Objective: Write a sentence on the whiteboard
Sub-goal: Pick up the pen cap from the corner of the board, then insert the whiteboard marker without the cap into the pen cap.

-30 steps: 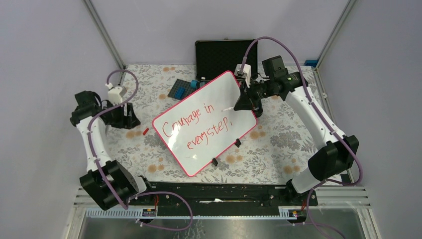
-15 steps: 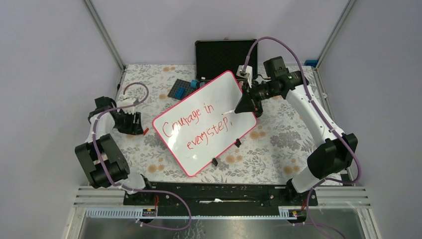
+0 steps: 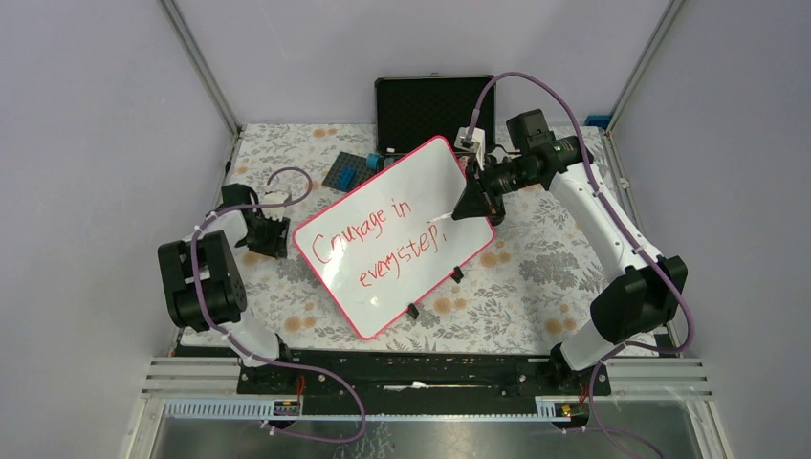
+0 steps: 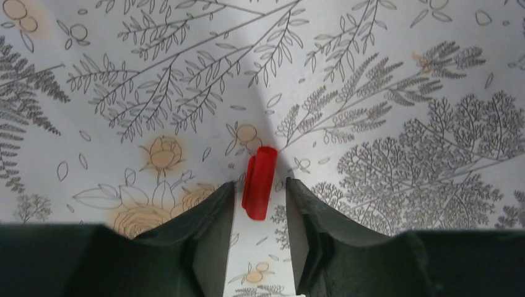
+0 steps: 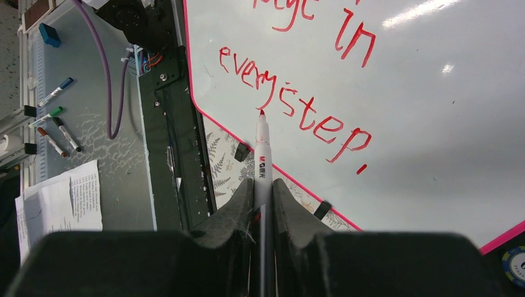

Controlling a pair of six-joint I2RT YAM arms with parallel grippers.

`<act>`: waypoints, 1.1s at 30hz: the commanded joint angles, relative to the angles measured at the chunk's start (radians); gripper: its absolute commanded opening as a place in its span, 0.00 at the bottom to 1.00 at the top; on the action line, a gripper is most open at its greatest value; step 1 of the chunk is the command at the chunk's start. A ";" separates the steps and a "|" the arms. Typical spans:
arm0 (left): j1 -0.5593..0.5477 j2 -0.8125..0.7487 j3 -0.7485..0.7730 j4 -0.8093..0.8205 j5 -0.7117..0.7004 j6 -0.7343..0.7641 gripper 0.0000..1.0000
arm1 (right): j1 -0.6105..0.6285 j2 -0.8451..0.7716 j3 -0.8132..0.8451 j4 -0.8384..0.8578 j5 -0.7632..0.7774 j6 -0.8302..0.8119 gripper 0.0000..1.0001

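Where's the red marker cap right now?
Left wrist view: the red cap lies on the floral tablecloth between the open left fingers, not yet gripped. From above, that spot is just left of the whiteboard, at its left corner.

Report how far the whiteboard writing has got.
Done: the sentence "Courage in every step," stands in red on the whiteboard. In hand: the right gripper is shut on the marker, tip over the board; the left gripper straddles the red cap on the cloth, jaws open. Left, probably: gripping the cap and capping the marker.
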 commanded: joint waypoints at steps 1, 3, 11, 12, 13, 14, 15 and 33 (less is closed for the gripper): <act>-0.013 0.037 -0.001 0.081 -0.057 -0.011 0.36 | -0.007 -0.007 0.018 -0.019 -0.008 -0.020 0.00; -0.017 0.050 0.002 0.081 -0.070 -0.008 0.30 | -0.007 -0.007 0.018 -0.018 -0.001 -0.023 0.00; -0.009 0.027 0.075 -0.046 -0.011 -0.020 0.09 | -0.006 0.005 0.029 -0.015 0.009 -0.026 0.00; -0.007 0.011 0.095 -0.063 -0.004 -0.027 0.07 | -0.006 0.008 0.036 -0.014 0.008 -0.025 0.00; -0.006 -0.006 0.117 -0.082 0.003 -0.033 0.05 | -0.007 0.009 0.041 -0.015 0.008 -0.024 0.00; -0.003 -0.022 0.141 -0.100 0.005 -0.041 0.04 | -0.007 0.009 0.044 -0.014 0.008 -0.023 0.00; -0.002 -0.039 0.168 -0.118 0.009 -0.047 0.03 | -0.007 0.009 0.048 -0.015 0.008 -0.021 0.00; -0.360 -0.162 0.974 -0.553 0.061 -0.123 0.00 | -0.072 0.019 -0.018 0.227 -0.199 0.250 0.00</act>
